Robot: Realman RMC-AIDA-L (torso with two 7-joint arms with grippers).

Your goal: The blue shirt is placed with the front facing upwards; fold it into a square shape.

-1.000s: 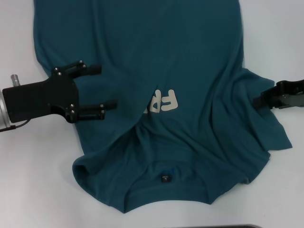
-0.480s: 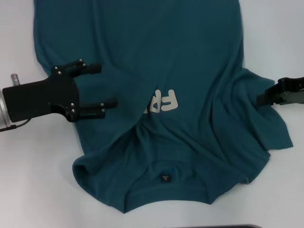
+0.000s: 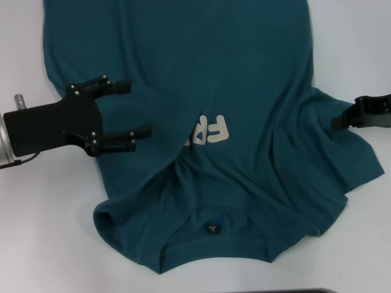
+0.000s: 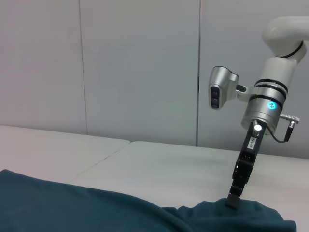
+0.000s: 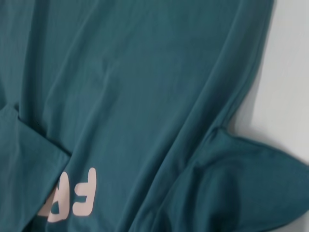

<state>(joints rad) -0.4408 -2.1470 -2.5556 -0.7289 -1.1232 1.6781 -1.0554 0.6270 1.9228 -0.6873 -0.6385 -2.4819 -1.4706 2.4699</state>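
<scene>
The blue shirt (image 3: 232,73) lies spread on the white table (image 3: 36,232), collar and black neck label (image 3: 212,229) nearest me. Its left side is folded inward, and the fold hides part of the cream lettering (image 3: 211,131). My left gripper (image 3: 135,111) hovers open over that folded left side, one finger on each side of a crease. My right gripper (image 3: 337,122) is at the right sleeve (image 3: 342,165), shut on a pinch of its cloth. In the left wrist view the right gripper (image 4: 233,203) presses into a raised hump of the shirt (image 4: 96,212). The right wrist view shows the shirt (image 5: 145,96) and the lettering (image 5: 72,195).
Bare white table surrounds the shirt on the left, the right (image 3: 360,49) and the near side. A dark edge (image 3: 275,291) shows at the table's near rim. Pale wall panels (image 4: 120,63) stand behind the table.
My right gripper has moved outward to the right and slightly farther from me, dragging the sleeve cloth with it. The left gripper has stayed where it was, open.
</scene>
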